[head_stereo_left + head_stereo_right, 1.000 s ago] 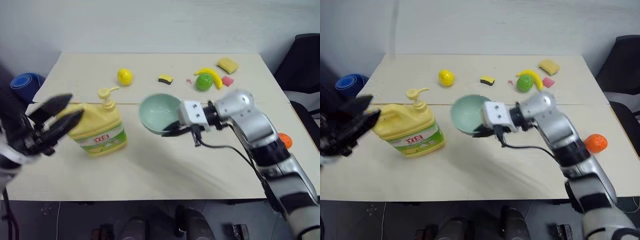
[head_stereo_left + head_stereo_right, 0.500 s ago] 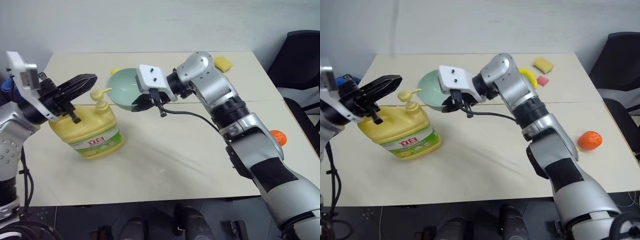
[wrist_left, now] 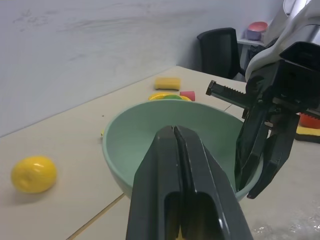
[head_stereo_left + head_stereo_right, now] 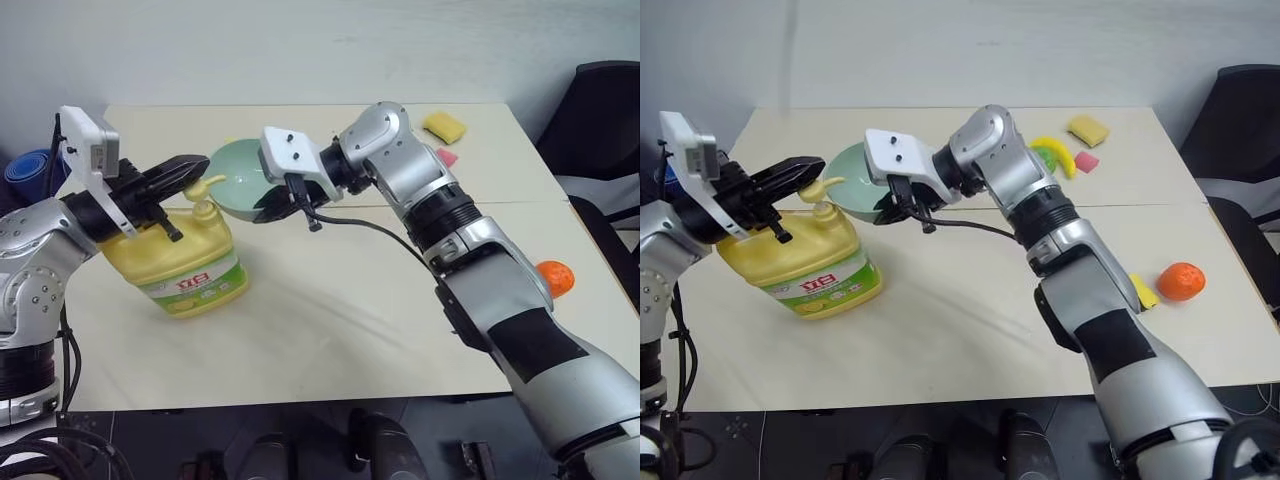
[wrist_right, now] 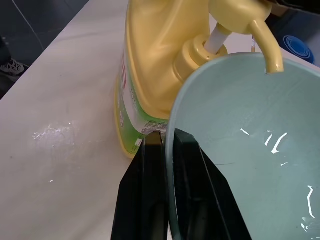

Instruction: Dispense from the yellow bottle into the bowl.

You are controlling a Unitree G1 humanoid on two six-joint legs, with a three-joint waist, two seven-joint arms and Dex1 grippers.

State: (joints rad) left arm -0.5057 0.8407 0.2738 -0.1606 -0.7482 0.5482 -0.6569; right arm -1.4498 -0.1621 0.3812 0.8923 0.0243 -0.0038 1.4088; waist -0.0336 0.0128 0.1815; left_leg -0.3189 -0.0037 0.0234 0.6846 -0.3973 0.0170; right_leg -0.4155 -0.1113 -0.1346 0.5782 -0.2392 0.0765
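On the desk's (image 4: 330, 330) left side stands the yellow bottle (image 4: 180, 262), upright. Just right of its pump, the bowl (image 4: 236, 180) hangs tilted above the desk, its rim pinched by the right gripper's (image 4: 268, 208) jaws, with the nozzle tip over the rim. Above the pump head, the left gripper (image 4: 192, 166) hovers, jaws pressed together.

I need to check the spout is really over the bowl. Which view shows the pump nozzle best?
The right wrist view: the pump nozzle hangs with its tip just inside the bowl rim, bottle body behind. Both eye views show it small, half covered by the shut left gripper. The left wrist view looks past it into the bowl.
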